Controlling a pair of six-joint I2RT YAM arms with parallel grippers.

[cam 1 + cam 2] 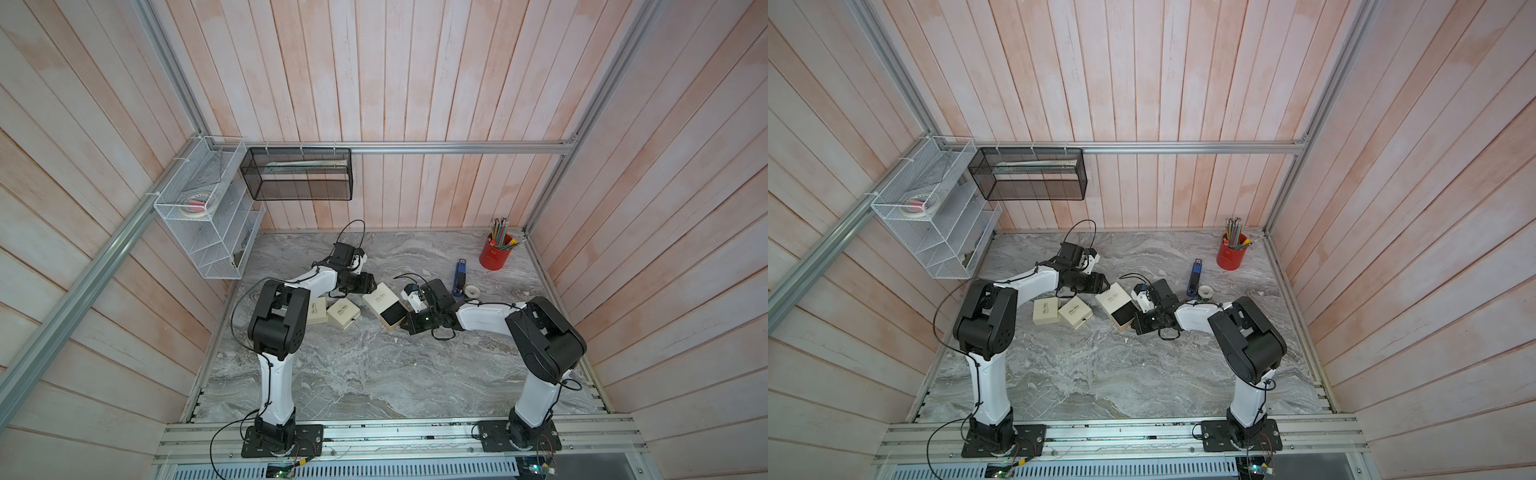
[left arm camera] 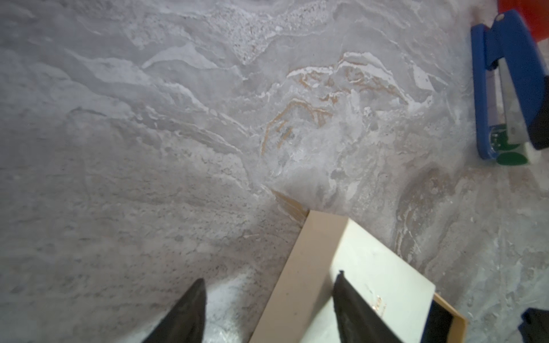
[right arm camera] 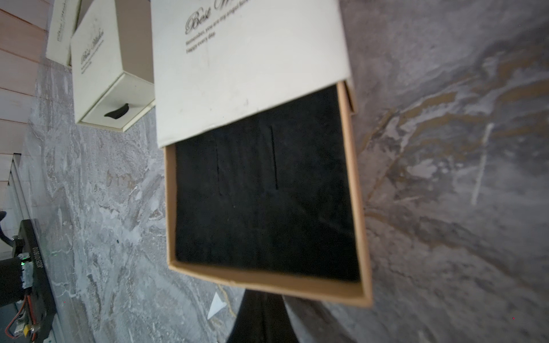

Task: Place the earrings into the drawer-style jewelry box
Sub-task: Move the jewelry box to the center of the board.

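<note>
Far left: two other cream boxes (image 1: 1045, 311), touched by neither arm, not in play. Next, left gripper (image 2: 271, 276), spread wide astride the back corner of the cream sleeve (image 2: 386, 261), one finger beside its wall, one over its top. Clamping nothing, probably posted there to brace the sleeve against a pull. Centre: tan drawer (image 3: 261, 280) slid well out of the sleeve, black liner bare, open to receive. At its front wall, right gripper (image 3: 261, 314) pressed together, possibly pinching a pull tab, though that spot hides under the rim. No earrings found in any view, neither in the drawer nor on the marble table (image 1: 353, 374). Farther right, well clear of the work: blue stapler (image 1: 459, 276), tape roll (image 1: 471, 291), red pencil cup (image 1: 495, 253).
</note>
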